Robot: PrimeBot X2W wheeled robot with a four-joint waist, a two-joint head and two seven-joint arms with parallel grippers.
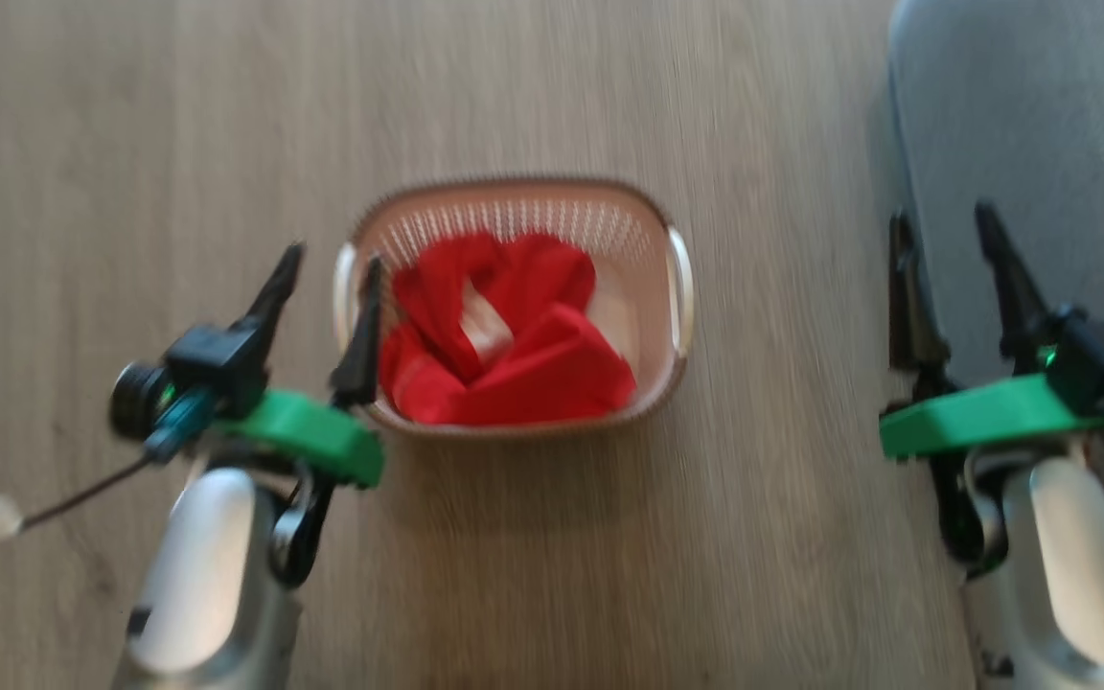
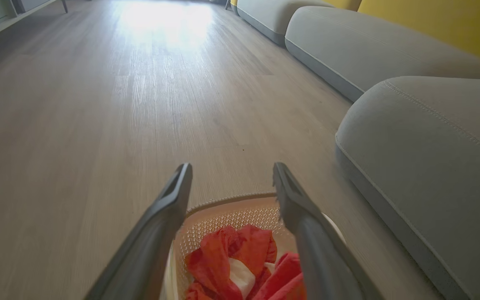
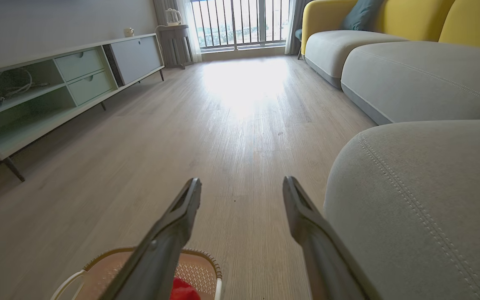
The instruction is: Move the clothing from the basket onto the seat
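Red clothing (image 1: pixel 509 331) lies bunched in basket (image 1: pixel 533 216), seat (image 1: pixel 1041 115) right of basket bare: nothing done yet. L gripper (image 1: pixel 336 257) at basket's left rim, R gripper (image 1: pixel 940 216) well right; both wide, empty.

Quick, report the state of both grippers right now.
Left gripper: open, holding nothing; the clothing lies in the basket.
Right gripper: open, holding nothing.

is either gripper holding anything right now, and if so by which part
Nothing is held. The left gripper and the right gripper are both open with nothing between their fingers. The red clothing lies loose in the basket.
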